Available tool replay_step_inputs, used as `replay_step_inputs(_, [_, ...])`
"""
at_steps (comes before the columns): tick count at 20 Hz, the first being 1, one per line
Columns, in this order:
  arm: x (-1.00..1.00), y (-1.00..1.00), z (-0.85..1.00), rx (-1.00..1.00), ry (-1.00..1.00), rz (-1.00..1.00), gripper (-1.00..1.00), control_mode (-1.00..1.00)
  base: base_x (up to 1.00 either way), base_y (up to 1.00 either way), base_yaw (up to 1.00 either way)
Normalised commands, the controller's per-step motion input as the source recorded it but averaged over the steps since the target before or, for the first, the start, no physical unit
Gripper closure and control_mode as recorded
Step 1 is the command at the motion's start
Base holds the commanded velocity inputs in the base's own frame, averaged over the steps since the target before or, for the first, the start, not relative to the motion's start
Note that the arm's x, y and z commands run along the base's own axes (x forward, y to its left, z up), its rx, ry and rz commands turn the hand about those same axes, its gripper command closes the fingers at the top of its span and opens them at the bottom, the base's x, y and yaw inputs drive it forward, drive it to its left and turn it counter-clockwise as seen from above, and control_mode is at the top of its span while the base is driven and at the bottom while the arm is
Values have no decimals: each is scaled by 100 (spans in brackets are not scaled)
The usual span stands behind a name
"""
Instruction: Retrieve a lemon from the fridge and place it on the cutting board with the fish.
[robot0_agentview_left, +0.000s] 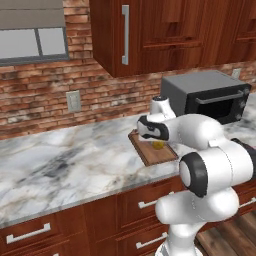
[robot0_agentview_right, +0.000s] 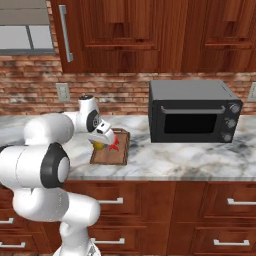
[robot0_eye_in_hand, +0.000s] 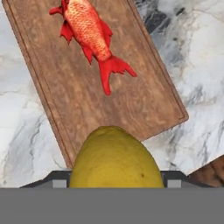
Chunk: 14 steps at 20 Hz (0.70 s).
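lemon (robot0_eye_in_hand: 116, 157), yellow, smooth-skinned, faint specks, above cutting board (robot0_eye_in_hand: 74, 87)

Even, bright rendered light, no glare
Soft low-resolution edges; faint shadow under the fish (robot0_eye_in_hand: 89, 35); nothing blurred

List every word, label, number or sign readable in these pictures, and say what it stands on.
None can be read. The microwave has knobs with no legible markings; the cutting board, fish, lemon, cabinets and wall outlet carry no text.
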Motion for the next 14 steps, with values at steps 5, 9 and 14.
replay_step_inputs(5, [44,6,-30,0,-2,-16,100,-100,0,0,0])
replay_step_inputs(9, [44,0,-27,0,-2,-3,100,-100,0,0,0])
replay_step_inputs(14, [35,0,-26,0,-2,-2,100,-100,0,0,0])
